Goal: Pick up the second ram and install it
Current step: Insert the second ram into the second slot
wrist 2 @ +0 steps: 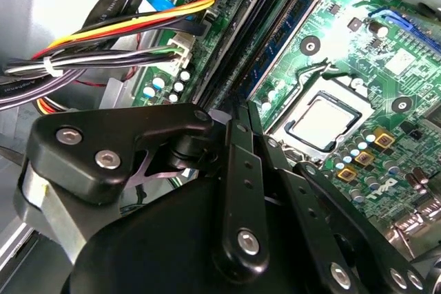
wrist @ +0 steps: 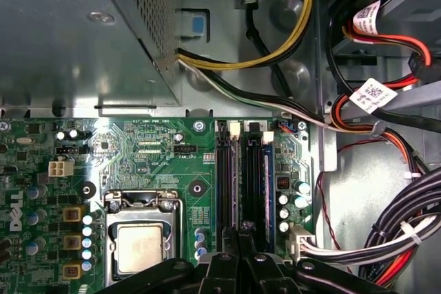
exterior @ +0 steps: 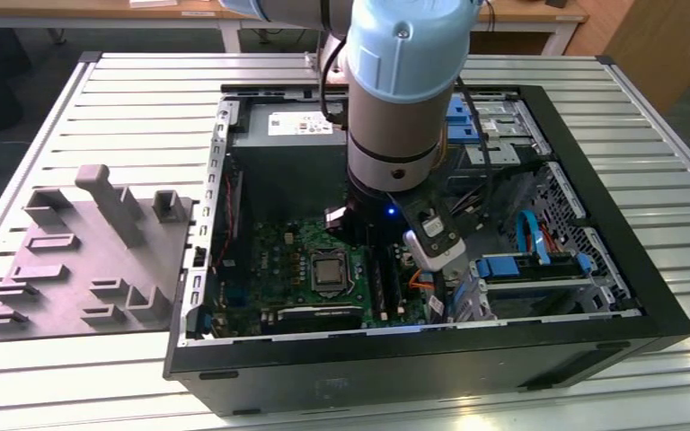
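Observation:
My gripper (exterior: 437, 289) reaches down into the open computer case (exterior: 585, 355), just over the long black memory slots (wrist: 255, 177) of the green motherboard (exterior: 279, 260). In both wrist views its fingers are drawn together, and I see nothing between them (wrist 2: 238, 113) (wrist: 241, 233). In the first wrist view a dark blue ram (wrist: 267, 184) stands seated in the slot beside the round capacitors. In the second wrist view a dark blue stick (wrist 2: 289, 27) sits in a slot on the processor side. I cannot tell which of them is the second ram.
The processor socket (wrist: 141, 242) lies beside the slots. Bundled cables (wrist: 386, 239) run close to the slots' other side. The power supply box (wrist: 76, 32) and drive cage (exterior: 537, 269) hem in the board. A grey moulded parts holder (exterior: 82, 260) rests on the slatted table at the exterior view's left.

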Controlling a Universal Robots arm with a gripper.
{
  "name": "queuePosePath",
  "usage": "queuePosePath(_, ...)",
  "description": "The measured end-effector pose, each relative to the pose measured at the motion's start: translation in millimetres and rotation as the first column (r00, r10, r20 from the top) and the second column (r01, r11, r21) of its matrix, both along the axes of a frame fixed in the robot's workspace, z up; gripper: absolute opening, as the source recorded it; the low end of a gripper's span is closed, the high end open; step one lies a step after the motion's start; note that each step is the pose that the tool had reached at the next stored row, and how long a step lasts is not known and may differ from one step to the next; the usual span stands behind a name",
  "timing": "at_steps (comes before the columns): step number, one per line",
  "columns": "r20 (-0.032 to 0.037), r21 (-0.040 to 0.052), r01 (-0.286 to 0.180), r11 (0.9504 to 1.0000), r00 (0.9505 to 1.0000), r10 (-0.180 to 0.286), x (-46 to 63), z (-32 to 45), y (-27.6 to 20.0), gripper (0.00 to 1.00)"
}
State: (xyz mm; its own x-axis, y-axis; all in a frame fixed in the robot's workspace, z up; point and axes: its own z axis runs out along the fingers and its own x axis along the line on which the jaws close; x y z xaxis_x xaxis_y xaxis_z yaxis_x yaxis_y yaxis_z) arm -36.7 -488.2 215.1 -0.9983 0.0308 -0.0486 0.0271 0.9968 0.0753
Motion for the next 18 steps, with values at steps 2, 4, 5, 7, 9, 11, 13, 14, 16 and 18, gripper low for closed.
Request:
queuePosePath(2, 0.0000, 0.0000, 0.000, 1.0000, 1.0000, 0.000, 0.0, -0.1, 0.0, 0.12)
queuePosePath(4, 0.0003, 0.0007, 0.000, 1.0000, 1.0000, 0.000, 0.0, -1.3, 0.1, 0.12)
queuePosePath(5, 0.0001, 0.0003, 0.000, 1.0000, 1.0000, 0.000, 0.0, -1.5, 0.0, 0.12)
queuePosePath(7, 0.0000, 0.0002, 0.000, 1.0000, 1.0000, 0.000, 0.0, -1.5, 0.0, 0.12)
queuePosePath(9, 0.0000, 0.0001, 0.000, 1.0000, 1.0000, 0.000, 0.0, -1.5, 0.0, 0.12)
queuePosePath(11, 0.0001, 0.0002, 0.000, 1.0000, 1.0000, 0.000, 0.0, -1.7, 0.0, 0.12)
queuePosePath(13, 0.0000, 0.0001, 0.000, 1.0000, 1.0000, 0.000, 0.0, -1.7, 0.0, 0.12)
queuePosePath(14, 0.0002, 0.0007, 0.000, 1.0000, 1.0000, 0.000, 0.0, -2.0, 0.1, 0.13)
queuePosePath(16, 0.0002, 0.0006, 0.000, 1.0000, 1.0000, 0.000, -0.1, -2.0, 0.1, 0.13)
queuePosePath(18, 0.0001, 0.0004, 0.000, 1.0000, 1.0000, 0.000, -0.1, -1.9, 0.0, 0.19)
